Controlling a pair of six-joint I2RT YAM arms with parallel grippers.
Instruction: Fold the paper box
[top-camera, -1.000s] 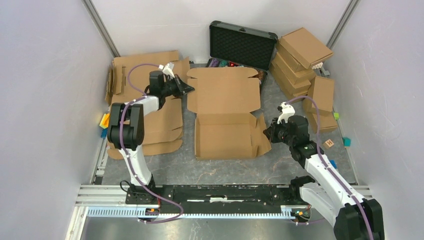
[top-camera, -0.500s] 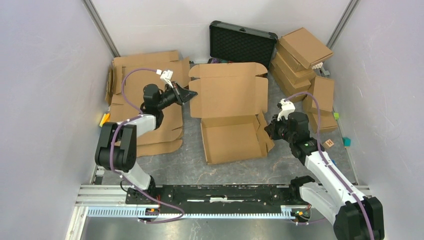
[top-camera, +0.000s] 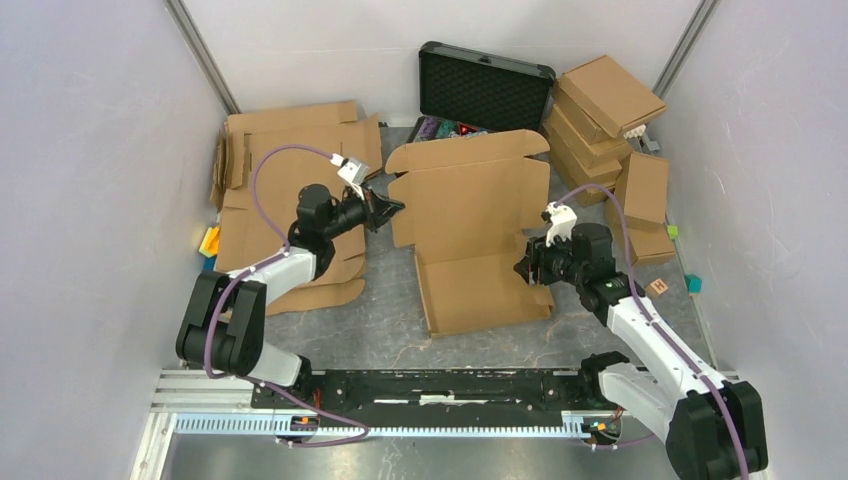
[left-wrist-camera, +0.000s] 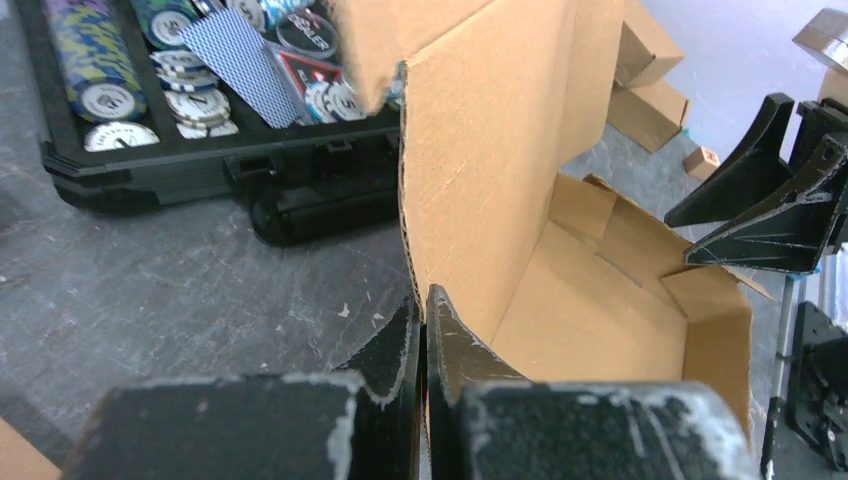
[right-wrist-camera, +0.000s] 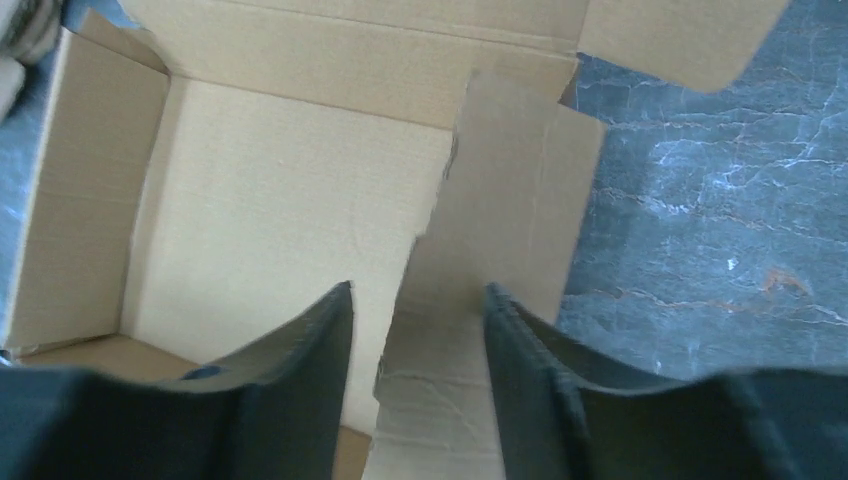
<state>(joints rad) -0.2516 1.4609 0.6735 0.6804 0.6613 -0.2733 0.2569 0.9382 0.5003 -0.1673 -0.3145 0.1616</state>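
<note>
Right wrist view: right gripper (right-wrist-camera: 420, 300) fingers spread, straddling raised side flap of paper box (right-wrist-camera: 290, 200) — tray floor to left, bare table (right-wrist-camera: 700, 200) to right. Left wrist view: left gripper (left-wrist-camera: 421, 305) fingers pinching lid's raw left edge. Lid stands steep. Chips (left-wrist-camera: 150, 70) in black case (left-wrist-camera: 200, 175) clear behind it, only a sliver in top view. Top view: box mid-table, bare strip along tray's near edge — flat blanks (top-camera: 290, 140) far left, folded boxes (top-camera: 605, 100) far right.
</note>
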